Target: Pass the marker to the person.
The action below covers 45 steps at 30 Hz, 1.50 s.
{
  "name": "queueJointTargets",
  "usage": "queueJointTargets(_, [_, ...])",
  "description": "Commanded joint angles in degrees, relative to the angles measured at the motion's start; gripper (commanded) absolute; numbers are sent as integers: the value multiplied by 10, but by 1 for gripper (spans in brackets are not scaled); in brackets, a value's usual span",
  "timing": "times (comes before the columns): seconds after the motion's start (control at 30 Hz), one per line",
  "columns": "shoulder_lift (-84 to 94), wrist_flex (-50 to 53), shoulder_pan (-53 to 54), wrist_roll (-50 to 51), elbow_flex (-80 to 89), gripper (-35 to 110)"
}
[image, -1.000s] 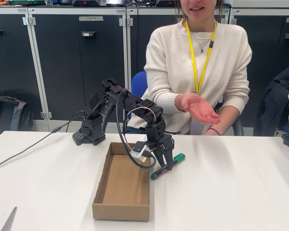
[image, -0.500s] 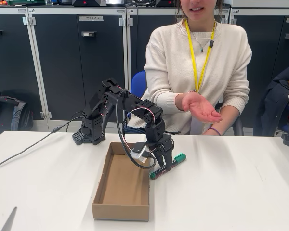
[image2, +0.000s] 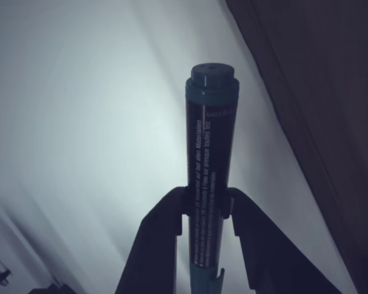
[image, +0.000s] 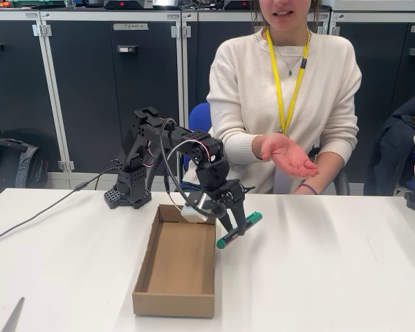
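One marker [image2: 208, 184] clamped between closed jaws, small white print on barrel unreadable, person's open palm [image: 285, 155] nearby.

arm: rose, swung back twd its base
gripper [image: 236, 223]: up off table
marker [image: 239, 229]: lifted w/ it, clamped mid-barrel, tilted

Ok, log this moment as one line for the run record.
claw: shut on marker | marker: off table, tilted, beside box | person's hand: open, palm up, behind table | handover: not yet done
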Motion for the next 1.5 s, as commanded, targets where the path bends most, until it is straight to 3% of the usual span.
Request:
queueJointTargets(0.0, [97, -4, 17, -76, -4, -5])
queueJointTargets(0.27, [96, -76, 40, -266, -109, -5])
queueJointTargets(0.5, [45, -127, -21, -387, -227, -5])
queueJointTargets(1.03, [-127, -72, -236, -326, -451, -5])
queueJointTargets(1.47, [-222, -31, -274, -293, -615, -5])
